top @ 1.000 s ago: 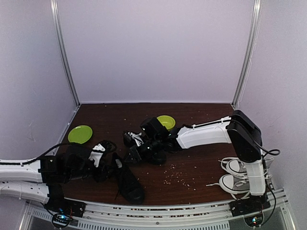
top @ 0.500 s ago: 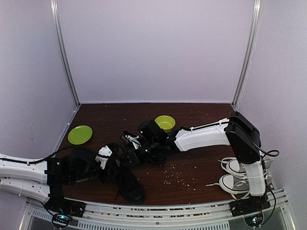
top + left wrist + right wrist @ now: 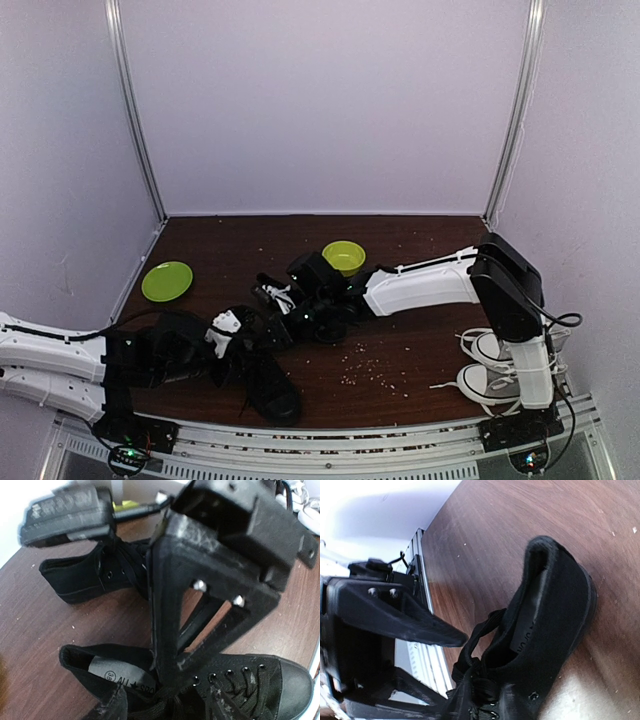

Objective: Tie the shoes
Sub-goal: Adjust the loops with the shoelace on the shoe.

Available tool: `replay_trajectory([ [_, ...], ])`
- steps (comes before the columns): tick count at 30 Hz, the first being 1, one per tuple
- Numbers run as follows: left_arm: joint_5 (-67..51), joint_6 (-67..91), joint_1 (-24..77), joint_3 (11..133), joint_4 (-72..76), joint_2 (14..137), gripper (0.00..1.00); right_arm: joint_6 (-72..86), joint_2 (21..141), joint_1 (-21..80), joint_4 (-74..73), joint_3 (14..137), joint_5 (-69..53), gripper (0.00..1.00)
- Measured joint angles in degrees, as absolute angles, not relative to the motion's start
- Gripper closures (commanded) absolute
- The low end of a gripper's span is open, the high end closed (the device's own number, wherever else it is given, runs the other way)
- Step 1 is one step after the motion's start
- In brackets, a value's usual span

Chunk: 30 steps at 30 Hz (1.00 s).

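Top external view of a dark wooden table (image 3: 430, 325) inside a white-walled booth. The shoes (image 3: 265, 375), a pair of all-black lace-up sneakers, lie close together left of centre, near the front edge. The near shoe (image 3: 275, 392) points its toe toward the front rail. The far shoe (image 3: 325, 322) lies just behind it, under the right arm. Both arms stretch inward and their tips meet over the two shoes. The left gripper (image 3: 250, 336) hangs over the near shoe's heel end. In the left wrist view its fingers (image 3: 165, 605) stand apart with the right gripper's fingertip and a black lace seen between them, above that shoe's tongue and laces. The right gripper (image 3: 284, 306) comes in from the right. In the right wrist view one finger's tip sits against a raised lace loop (image 3: 481, 624) of a black shoe, but whether the lace is pinched cannot be told. A green plate (image 3: 167, 280) sits far left, a green bowl (image 3: 344, 256) behind the shoes, white-laced sneakers (image 3: 495, 365) at the right edge, and scattered crumbs (image 3: 372, 370) in between
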<state>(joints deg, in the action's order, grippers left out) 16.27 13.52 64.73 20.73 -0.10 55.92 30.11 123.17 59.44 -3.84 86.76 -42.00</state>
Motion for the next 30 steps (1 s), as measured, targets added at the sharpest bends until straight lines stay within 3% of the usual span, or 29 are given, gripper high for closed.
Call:
replay_trajectory([
  [4, 16.3, 13.5, 64.7, 20.8, -0.1, 58.8, 0.49, 30.1, 123.2, 59.4, -3.6, 86.8, -42.5, 0.98],
  [18, 16.3, 11.2, 64.7, 21.0, 1.6, 57.1, 0.47, 30.4, 123.2, 59.4, -3.1, 86.8, -42.7, 1.00],
  [23, 16.4, 10.2, 64.7, 21.9, 2.5, 61.7, 0.64, 30.8, 123.2, 59.4, -2.6, 86.7, -42.7, 1.00],
  [25, 16.8, 9.9, 64.7, 22.7, 2.4, 63.9, 0.65, 31.2, 123.2, 59.4, -2.2, 86.6, -42.7, 1.00],
  [30, 17.6, 10.2, 64.8, 24.2, 1.8, 65.8, 0.86, 31.5, 123.0, 59.4, -1.5, 86.2, -42.8, 1.00],
])
